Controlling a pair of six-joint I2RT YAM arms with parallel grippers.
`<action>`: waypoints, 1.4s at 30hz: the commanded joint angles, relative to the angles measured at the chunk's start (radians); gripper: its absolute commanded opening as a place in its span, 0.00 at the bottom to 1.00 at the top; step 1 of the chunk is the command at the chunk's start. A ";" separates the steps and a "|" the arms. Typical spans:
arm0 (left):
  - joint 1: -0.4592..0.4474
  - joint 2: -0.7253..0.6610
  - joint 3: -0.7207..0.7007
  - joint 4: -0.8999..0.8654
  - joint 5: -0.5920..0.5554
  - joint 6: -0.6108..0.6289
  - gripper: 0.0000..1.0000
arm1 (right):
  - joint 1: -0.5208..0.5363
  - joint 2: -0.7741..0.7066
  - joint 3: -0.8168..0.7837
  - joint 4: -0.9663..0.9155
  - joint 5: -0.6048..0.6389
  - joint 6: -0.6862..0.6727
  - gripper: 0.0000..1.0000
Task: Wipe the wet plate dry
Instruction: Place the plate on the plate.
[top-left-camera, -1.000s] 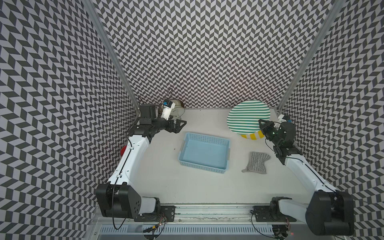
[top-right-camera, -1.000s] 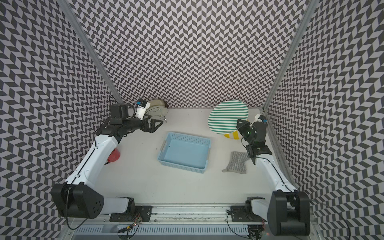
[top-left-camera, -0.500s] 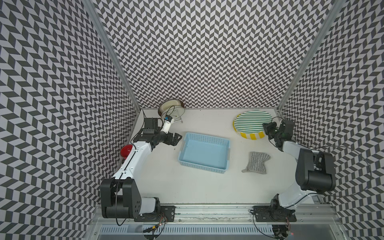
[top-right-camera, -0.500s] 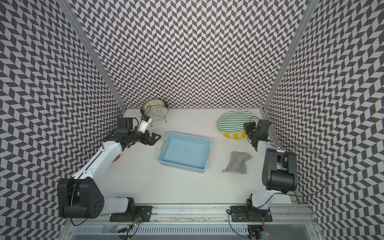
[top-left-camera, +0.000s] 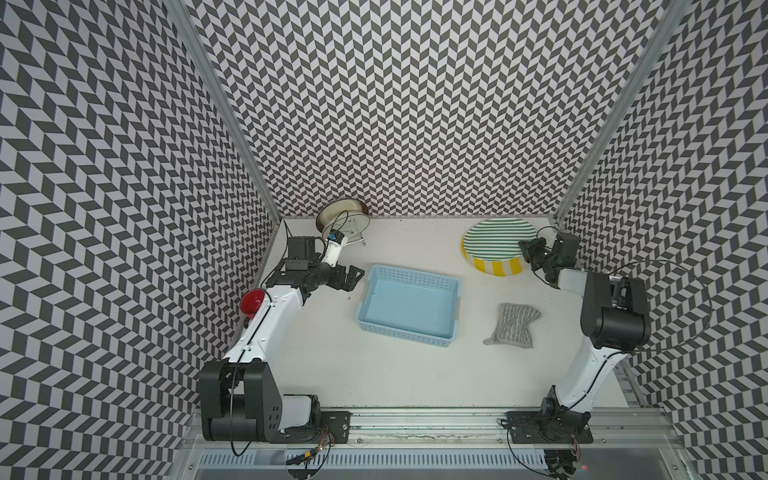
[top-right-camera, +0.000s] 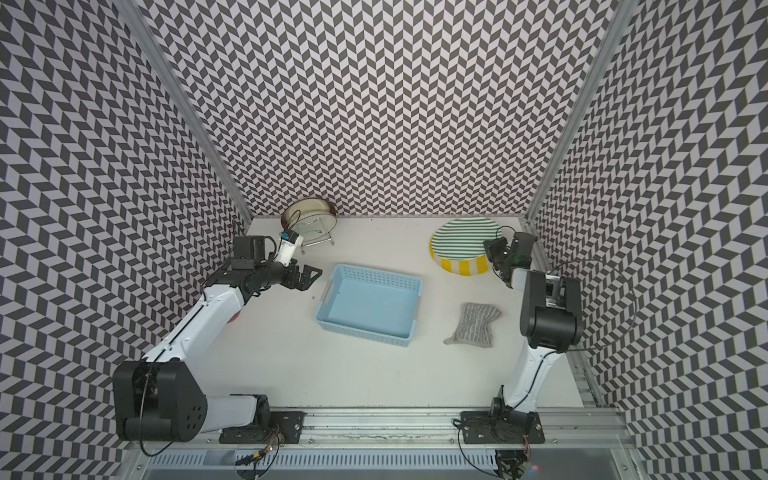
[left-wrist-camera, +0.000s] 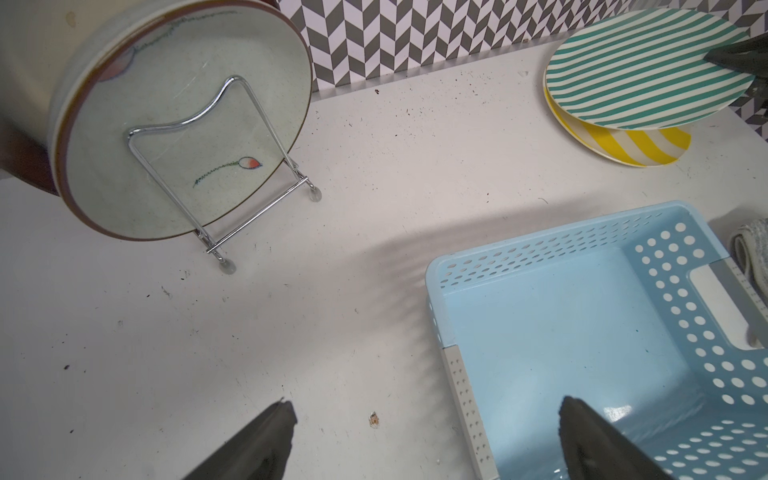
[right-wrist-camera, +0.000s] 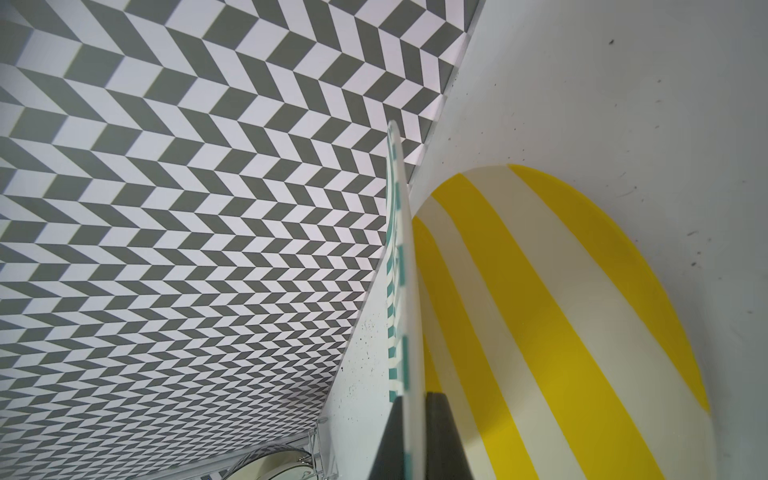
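Over at the far right corner, the right fingers (right-wrist-camera: 432, 409) are pinched tight on the rim of the green-striped plate (top-left-camera: 496, 236), and you can see that grip plainly from the wrist: one finger above the rim, one below. The plate is up off the worktop (top-left-camera: 395, 374), slanting, with the gripped side raised. Right underneath it lies a yellow-striped plate (top-left-camera: 496, 267), flat on the surface. Whether the green one's far edge touches the yellow one, I can't tell from here.

In both top views the grey cloth (top-left-camera: 513, 326) lies crumpled on the worktop, nearer the front than the plates and just beside the right arm, with nothing touching it. Between the two arms sits a pale blue basket (top-right-camera: 376, 276), shallow and perforated, with nothing in it.

On the other side, the left fingers (left-wrist-camera: 270, 436) are spread wide and hold nothing. They hang well up by the basket's left end, one finger over bare worktop, the other over the basket's corner.

Behind them, against the back wall, a speckled cream plate (left-wrist-camera: 178, 124) with a brown rim stands on edge in a wire stand (left-wrist-camera: 259, 214), well apart from the striped pair.
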 joint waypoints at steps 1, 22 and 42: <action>0.007 -0.031 -0.012 0.023 0.017 -0.005 1.00 | -0.008 0.025 -0.002 0.012 -0.005 -0.042 0.11; 0.010 -0.028 -0.021 0.036 -0.008 -0.007 1.00 | -0.049 -0.047 -0.056 -0.214 0.145 -0.203 0.74; 0.016 -0.025 -0.057 0.131 -0.120 -0.051 1.00 | -0.005 -0.374 -0.082 -0.405 0.302 -0.341 0.88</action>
